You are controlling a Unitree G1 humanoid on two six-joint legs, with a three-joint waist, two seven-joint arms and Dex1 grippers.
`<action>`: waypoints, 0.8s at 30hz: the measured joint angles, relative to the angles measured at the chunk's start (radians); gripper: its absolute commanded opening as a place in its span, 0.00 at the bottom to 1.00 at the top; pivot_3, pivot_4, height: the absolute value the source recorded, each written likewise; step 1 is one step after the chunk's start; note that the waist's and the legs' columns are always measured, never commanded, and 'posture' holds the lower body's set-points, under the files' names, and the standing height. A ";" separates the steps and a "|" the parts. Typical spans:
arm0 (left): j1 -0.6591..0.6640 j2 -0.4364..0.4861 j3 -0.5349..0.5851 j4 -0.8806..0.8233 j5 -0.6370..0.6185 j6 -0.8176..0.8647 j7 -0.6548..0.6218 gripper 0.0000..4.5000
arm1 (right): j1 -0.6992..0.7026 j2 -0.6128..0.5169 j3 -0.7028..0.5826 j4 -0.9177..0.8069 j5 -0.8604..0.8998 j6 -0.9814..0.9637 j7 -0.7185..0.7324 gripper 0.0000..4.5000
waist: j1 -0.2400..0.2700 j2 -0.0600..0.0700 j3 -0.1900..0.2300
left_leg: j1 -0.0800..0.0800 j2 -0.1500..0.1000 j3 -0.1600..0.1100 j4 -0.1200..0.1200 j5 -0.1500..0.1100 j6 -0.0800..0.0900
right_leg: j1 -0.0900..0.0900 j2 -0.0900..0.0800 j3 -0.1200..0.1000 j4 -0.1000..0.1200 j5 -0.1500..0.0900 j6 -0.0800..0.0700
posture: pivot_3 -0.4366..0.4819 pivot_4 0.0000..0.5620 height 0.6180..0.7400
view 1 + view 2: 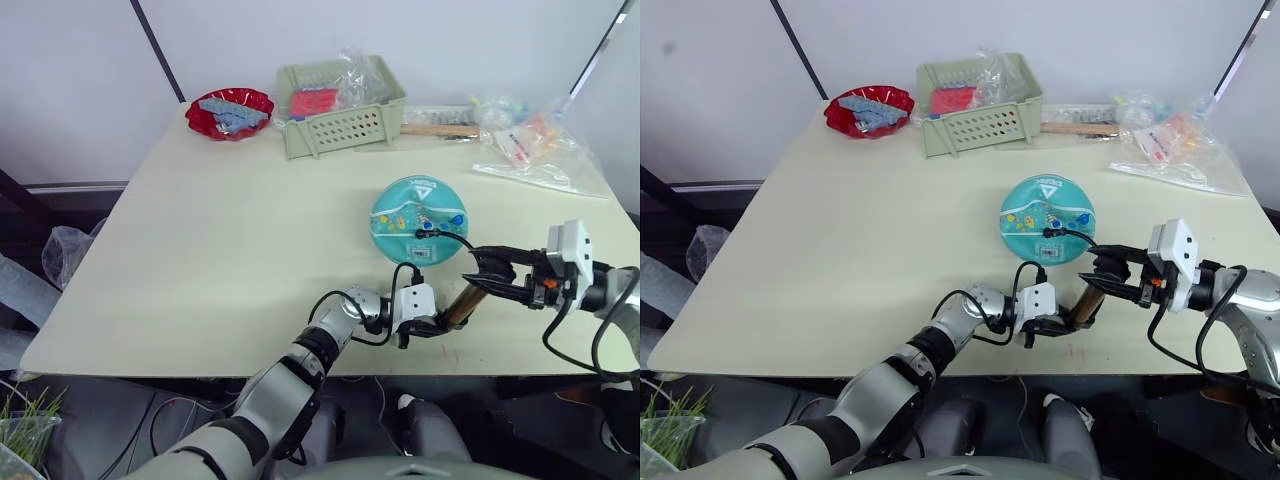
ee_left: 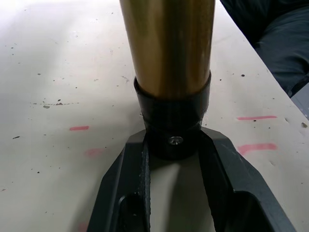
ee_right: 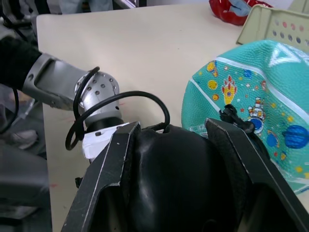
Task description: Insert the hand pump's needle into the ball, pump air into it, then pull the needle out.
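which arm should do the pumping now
Right. The right hand grips the black handle end of the pump, free to stroke it. The left hand clamps the pump's base cap on the table, and the needle sits in the ball.

The needle tip is in the ball.

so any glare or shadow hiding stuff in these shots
Left wrist view: soft highlight streaks run down the hand pump, its black cap still readable between the left end effector fingers. Right wrist view: the black handle is dark and featureless, while the ball prints stay clear. Eye views: even light, faint shadows.
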 measured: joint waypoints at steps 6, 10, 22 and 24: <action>-0.003 0.000 0.003 -0.010 -0.006 -0.001 -0.013 0.22 | -0.123 -0.091 -0.120 -0.032 0.197 0.226 -0.051 0.36 | 0.001 0.005 0.004 | -0.009 0.000 0.001 0.001 0.000 0.000 | -0.009 0.000 0.001 0.001 0.001 -0.001 | 0.48 0.27 1.00; -0.003 0.000 0.003 -0.012 -0.006 -0.004 -0.017 0.22 | -0.182 -0.149 -0.181 -0.040 0.283 0.316 -0.052 0.36 | 0.001 0.007 0.005 | -0.012 -0.001 0.001 0.001 0.000 0.000 | -0.012 -0.001 0.001 0.001 0.001 -0.001 | 0.48 0.27 1.00; 0.000 0.001 0.001 -0.013 -0.006 -0.012 -0.014 0.22 | -0.267 -0.223 -0.258 -0.045 0.384 0.414 -0.046 0.36 | 0.001 0.008 0.005 | -0.012 -0.001 0.001 0.001 0.000 0.000 | -0.012 -0.001 0.000 0.001 0.001 -0.001 | 0.48 0.27 1.00; 0.002 0.000 -0.004 -0.013 -0.005 -0.013 -0.013 0.22 | -0.226 -0.223 -0.274 -0.070 0.357 0.383 -0.032 0.36 | 0.002 0.007 0.005 | -0.012 -0.001 0.000 0.001 0.000 0.000 | -0.012 -0.001 0.000 0.000 0.001 -0.001 | 0.48 0.27 1.00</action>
